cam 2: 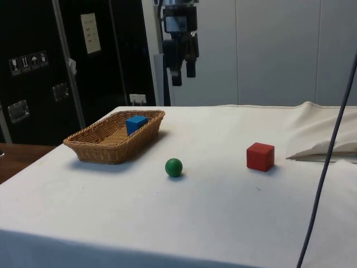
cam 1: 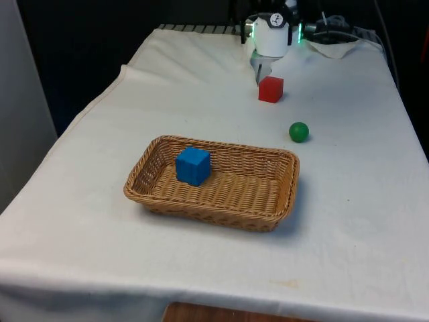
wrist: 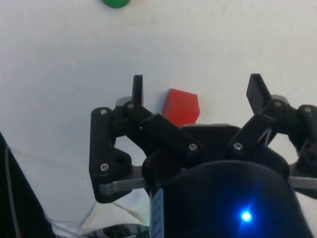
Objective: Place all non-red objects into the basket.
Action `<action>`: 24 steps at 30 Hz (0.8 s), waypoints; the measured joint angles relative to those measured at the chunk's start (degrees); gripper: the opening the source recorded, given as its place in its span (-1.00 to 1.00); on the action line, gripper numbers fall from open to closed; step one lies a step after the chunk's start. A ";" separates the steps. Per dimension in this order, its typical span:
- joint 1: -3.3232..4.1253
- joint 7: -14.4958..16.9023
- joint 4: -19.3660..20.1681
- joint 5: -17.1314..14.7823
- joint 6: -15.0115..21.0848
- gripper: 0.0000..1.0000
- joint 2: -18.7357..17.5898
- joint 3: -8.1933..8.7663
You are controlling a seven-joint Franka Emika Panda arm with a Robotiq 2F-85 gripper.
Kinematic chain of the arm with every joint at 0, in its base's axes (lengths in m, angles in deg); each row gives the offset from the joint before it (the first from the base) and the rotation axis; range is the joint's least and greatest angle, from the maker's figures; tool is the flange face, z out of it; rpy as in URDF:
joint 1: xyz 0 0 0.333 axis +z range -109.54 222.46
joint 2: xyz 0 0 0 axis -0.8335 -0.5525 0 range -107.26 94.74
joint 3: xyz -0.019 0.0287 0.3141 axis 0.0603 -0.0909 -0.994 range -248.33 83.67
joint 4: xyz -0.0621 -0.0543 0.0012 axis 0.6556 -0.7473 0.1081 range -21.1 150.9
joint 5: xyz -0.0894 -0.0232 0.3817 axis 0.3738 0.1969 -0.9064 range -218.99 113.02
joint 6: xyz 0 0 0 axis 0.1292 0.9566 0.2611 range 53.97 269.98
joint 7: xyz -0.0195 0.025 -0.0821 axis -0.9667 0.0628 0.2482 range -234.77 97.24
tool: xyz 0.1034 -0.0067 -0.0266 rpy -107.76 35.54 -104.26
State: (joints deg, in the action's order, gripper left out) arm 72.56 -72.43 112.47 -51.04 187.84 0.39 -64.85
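Observation:
A blue cube [cam 1: 193, 166] [cam 2: 135, 123] lies inside the wicker basket [cam 1: 276, 211] [cam 2: 95, 149]. A green ball [cam 1: 299, 131] [cam 2: 174, 167] [wrist: 116, 2] rests on the cloth, off the basket's far corner on the front view's right. Beyond it sits a red cube [cam 1: 271, 89] [cam 2: 260, 156] [wrist: 181, 106]. My gripper [cam 1: 263, 74] [cam 2: 184, 75] [wrist: 196, 84] hangs well above the table, open, with nothing between its fingers. In the wrist view the red cube lies below, between the fingers.
A rumpled fold of white cloth [cam 2: 323, 142] rises at the robot's end of the table. Cables [cam 1: 338, 30] lie there too. White cloth stretches around the basket.

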 measured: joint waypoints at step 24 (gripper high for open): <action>0.06 -4.53 -0.52 -3.67 8.25 1.00 -7.22 -6.82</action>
State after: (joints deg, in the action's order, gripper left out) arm 72.62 -76.96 111.95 -54.70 196.09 -6.83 -71.67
